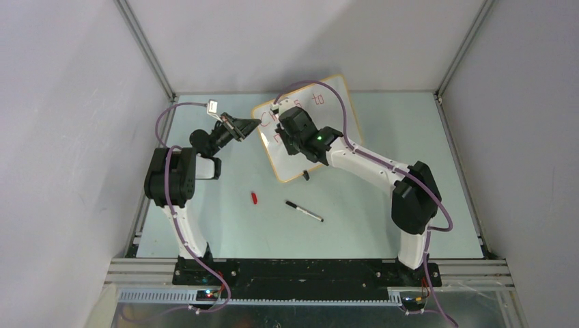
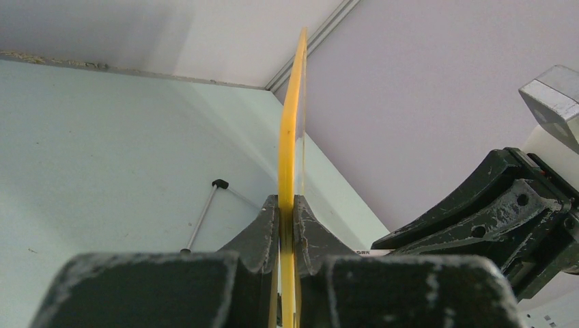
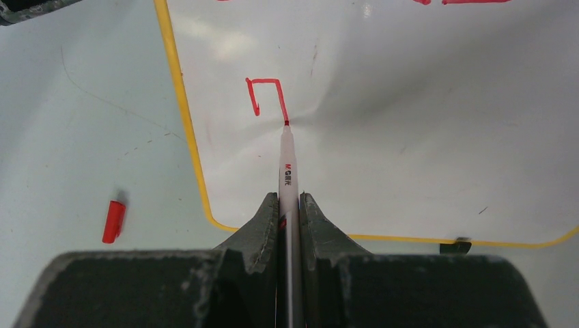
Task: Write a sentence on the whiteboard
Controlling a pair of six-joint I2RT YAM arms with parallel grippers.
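Observation:
The whiteboard (image 1: 321, 116) stands tilted at the table's back centre, with a thin orange rim. My left gripper (image 1: 251, 126) is shut on its left edge; in the left wrist view the rim (image 2: 290, 137) runs edge-on between the jaws. My right gripper (image 3: 290, 205) is shut on a red marker (image 3: 287, 171), tip touching the board (image 3: 382, 137) at the end of a red "n"-shaped stroke (image 3: 266, 92). The sentence (image 1: 317, 99) shows partly: red letters in a top row, with the second row's start under my right gripper (image 1: 285, 133).
A red marker cap (image 1: 254, 198) lies on the table in front of the board, also in the right wrist view (image 3: 113, 221). A black-capped pen (image 1: 304, 210) lies to its right. A black clip foot (image 1: 305, 175) sits at the board's lower edge. Grey walls enclose the table.

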